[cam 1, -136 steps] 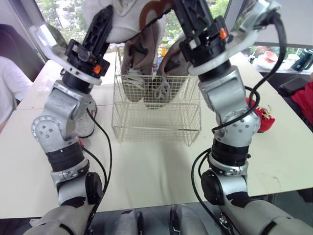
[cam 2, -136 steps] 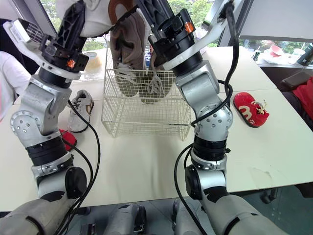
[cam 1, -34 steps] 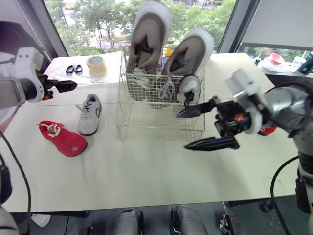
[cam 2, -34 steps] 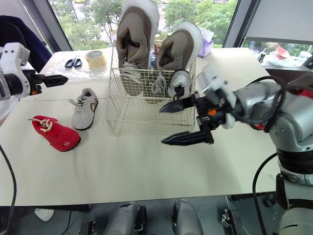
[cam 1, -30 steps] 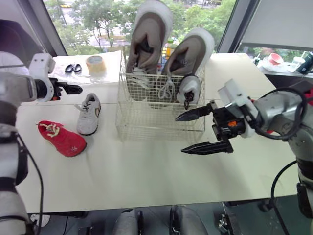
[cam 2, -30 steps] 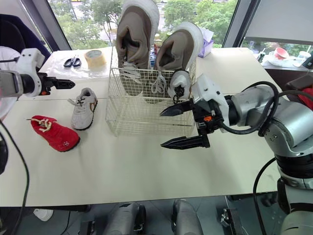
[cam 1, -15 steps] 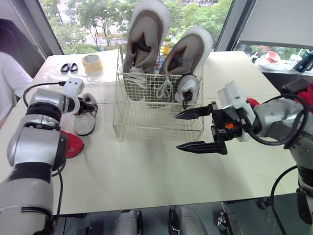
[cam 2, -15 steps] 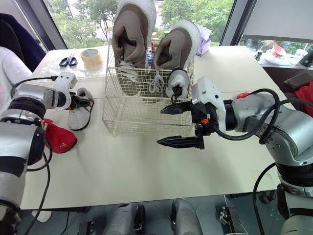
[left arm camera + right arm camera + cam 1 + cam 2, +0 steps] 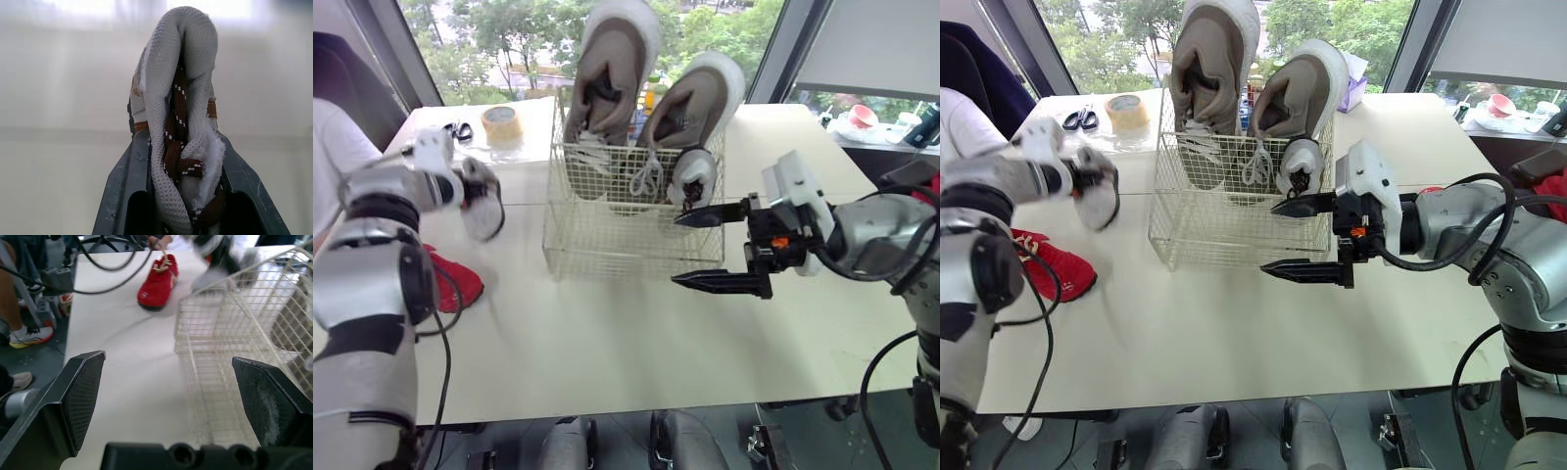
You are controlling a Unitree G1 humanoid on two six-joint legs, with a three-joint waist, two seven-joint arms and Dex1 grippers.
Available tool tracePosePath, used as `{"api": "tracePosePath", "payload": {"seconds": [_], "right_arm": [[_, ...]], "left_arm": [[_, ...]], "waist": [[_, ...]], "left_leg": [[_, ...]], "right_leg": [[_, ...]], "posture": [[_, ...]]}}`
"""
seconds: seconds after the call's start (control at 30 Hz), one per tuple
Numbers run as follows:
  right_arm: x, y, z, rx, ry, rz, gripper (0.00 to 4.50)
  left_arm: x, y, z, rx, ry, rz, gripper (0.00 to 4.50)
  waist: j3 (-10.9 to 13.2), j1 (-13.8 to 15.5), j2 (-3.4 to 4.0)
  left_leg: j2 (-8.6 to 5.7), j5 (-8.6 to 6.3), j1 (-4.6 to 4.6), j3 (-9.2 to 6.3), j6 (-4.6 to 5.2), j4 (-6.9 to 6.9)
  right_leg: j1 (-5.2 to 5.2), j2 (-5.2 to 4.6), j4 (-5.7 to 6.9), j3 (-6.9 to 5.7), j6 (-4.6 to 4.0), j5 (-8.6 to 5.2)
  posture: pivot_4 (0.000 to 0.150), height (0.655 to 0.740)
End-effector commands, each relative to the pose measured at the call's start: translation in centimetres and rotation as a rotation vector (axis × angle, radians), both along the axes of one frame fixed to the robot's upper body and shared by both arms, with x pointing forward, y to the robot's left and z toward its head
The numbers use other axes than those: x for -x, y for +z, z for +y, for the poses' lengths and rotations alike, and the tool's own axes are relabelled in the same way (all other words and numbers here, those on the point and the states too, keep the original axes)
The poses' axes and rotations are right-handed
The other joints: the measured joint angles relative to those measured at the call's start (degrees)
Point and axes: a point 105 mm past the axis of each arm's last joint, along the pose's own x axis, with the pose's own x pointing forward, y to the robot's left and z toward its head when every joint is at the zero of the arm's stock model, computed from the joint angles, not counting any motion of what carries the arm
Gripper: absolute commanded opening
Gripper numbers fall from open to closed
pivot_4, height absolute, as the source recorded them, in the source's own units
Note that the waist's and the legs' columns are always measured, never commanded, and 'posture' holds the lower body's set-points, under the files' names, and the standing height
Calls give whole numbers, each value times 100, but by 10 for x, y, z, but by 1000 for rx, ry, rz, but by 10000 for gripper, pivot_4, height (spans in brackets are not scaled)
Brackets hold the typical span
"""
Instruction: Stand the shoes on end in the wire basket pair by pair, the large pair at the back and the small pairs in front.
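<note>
The wire basket (image 9: 631, 230) stands mid-table with the large tan pair on end at its back, one shoe (image 9: 607, 69) beside the other (image 9: 697, 98). One small white shoe (image 9: 691, 176) stands in the basket's front right. My left gripper (image 9: 468, 191) is shut on the other small white shoe (image 9: 178, 98), held off the table left of the basket. A red shoe (image 9: 1056, 262) lies on the table below it. Just in front of the basket's right corner, my right gripper (image 9: 1269, 237) hangs open with nothing in it.
A tape roll (image 9: 499, 122) and scissors (image 9: 460, 129) lie at the back left. A person in a white sleeve (image 9: 333, 157) sits at the left edge. Cups (image 9: 852, 119) stand on a far right table. Bare tabletop (image 9: 607, 333) lies in front of the basket.
My left gripper has closed on the small white shoe and raised it off the table, moving quickly. The right gripper has come down, still open, from above the basket to near its front.
</note>
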Motion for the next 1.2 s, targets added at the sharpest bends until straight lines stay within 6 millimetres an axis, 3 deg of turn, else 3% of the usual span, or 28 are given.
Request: {"api": "tracePosePath", "payload": {"seconds": [0.03,0.07,0.13,0.3,0.47,0.6,0.97,1.2], "right_arm": [[-6,19,-12,-35,-63,-52,45000],[-7,20,-14,-40,-72,-47,45000],[-9,21,-15,-43,-82,-41,45000],[-16,10,-14,0,-63,29,45000],[-21,8,-16,30,-62,41,45000],[-23,11,-18,39,-64,37,45000],[-21,14,-17,17,-83,42,45000],[-20,17,-11,3,-74,39,45000]], "left_arm": [[41,128,-15,-10,-17,-546,7206],[57,139,-28,-1,-51,-644,7206],[81,143,-52,11,-124,-753,7206],[115,101,-125,-78,-233,-902,7206],[133,97,-166,-142,-246,-1043,7206],[131,83,-176,-176,-206,-1056,7206],[105,4,-190,-295,-69,-971,7206],[100,3,-205,-330,-42,-1071,7206]], "waist": [[0,-9,1],[-1,-11,2],[-6,-5,11],[-14,25,25],[-9,8,17],[-13,-3,24],[-14,26,25],[-19,41,30]], "left_leg": [[-1,2,0,-9,-5,3],[-4,2,3,-7,-5,3],[-20,-2,8,-1,2,9],[-43,-12,59,1,20,27],[-42,-23,67,-11,60,31],[-39,-26,90,0,65,23],[-36,-32,98,2,75,24],[-35,-32,101,2,76,26]], "right_leg": [[1,-7,-1,4,6,3],[9,-13,-2,10,17,10],[20,-34,-8,16,29,18],[90,-49,-32,26,59,32],[100,-38,-33,25,50,37],[108,-37,-27,32,49,36],[120,-40,-33,31,48,36],[122,-42,-32,28,46,37]], "posture": [[1500,7400],[1500,7400],[1500,7400],[1500,7400],[1500,7400],[1500,7400],[1500,7400],[1500,7400]]}}
